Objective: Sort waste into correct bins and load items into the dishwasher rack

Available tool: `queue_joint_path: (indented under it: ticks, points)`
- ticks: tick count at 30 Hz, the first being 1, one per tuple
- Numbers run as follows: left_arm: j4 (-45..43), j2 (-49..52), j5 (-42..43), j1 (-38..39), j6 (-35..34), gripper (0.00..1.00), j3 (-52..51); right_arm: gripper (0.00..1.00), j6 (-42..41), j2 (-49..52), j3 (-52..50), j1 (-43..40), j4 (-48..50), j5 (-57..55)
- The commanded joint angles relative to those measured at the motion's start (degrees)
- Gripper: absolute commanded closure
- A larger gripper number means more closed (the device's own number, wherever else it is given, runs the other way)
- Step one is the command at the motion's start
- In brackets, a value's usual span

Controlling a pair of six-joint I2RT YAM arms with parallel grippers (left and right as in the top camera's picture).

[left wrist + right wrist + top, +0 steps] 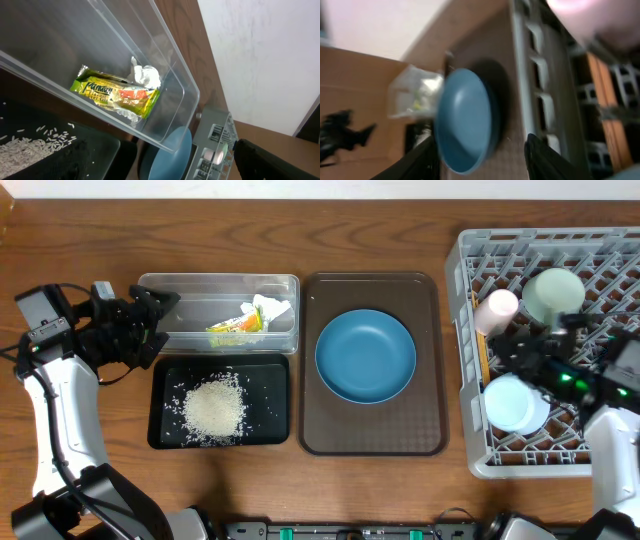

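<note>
Nearest, loose rice (213, 408) lies heaped in the middle of the black tray (160, 430). The light-blue saucer (512, 402) sits in the dishwasher rack (470, 465) near its near left corner. Just beyond it hangs the right gripper (481, 150), fingers apart and empty. The blue plate (365, 355) rests toward the far edge of the brown serving tray (372, 435). Farther back, the clear tub (190, 285) holds the snack wrapper (235, 328) and napkin (272, 308) at its right end. The left gripper (160, 325) gapes wide at the tub's left end, gripping nothing. The pink cup (496, 308) and mint bowl (552, 295) stand toward the rack's far left corner.

Wooden table (400, 220) (dark brown) bears clear tub (190, 322), black tray (266, 380), brown tray (370, 432), grey rack (520, 466).
</note>
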State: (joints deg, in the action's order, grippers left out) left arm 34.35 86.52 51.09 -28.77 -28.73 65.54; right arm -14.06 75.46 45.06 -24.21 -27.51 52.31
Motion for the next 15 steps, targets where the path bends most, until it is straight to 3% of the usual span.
queue_joint_path:
  ticks: [1, 10, 15]
  points:
    - [0.1, -0.1, 0.7, -0.2, -0.5, 0.06, 0.3, 0.46, 0.1, -0.9, 1.0, 2.1, -1.8, -13.1]
    - [0.1, -0.1, 0.7, -0.2, -0.5, 0.06, 0.3, 0.46, 2.3, -0.9, 1.0, 2.4, -4.4, -32.5]
    - [0.1, -0.1, 0.7, -0.2, -0.5, 0.06, 0.3, 0.46, 2.3, -0.9, 1.0, 2.4, -3.9, -33.9]
